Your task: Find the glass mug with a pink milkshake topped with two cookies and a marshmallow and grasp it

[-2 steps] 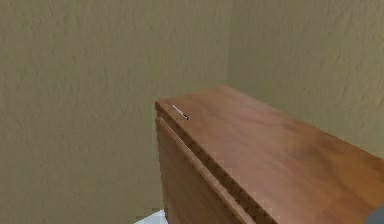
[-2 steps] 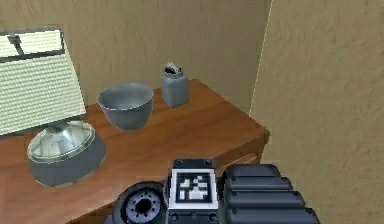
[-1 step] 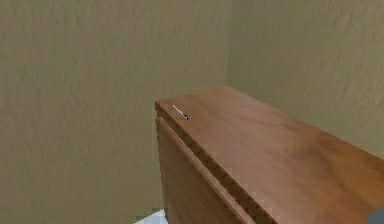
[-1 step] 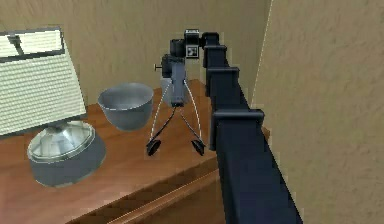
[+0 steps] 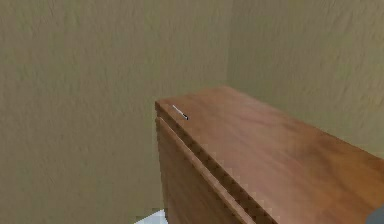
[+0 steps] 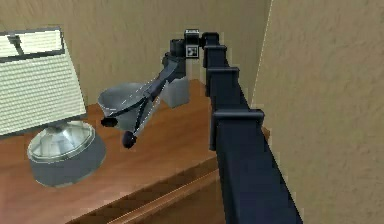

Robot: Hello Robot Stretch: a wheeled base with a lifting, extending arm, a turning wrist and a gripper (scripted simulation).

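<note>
My arm rises as a dark bar along the arm side view's right, over a wooden top. From the white marked squares the gripper slants down to the left. Its fingers end in front of a grey bowl that stands on the wood. I cannot tell whether the gripper holds anything. A small grey upright block or cup stands just behind the gripper's body, near the wall.
A lamp with a white ribbed shade and a round grey base stands at the arm side view's left. In the forward view, a wooden cabinet top fills the corner between beige walls, with a thin small object near its far edge.
</note>
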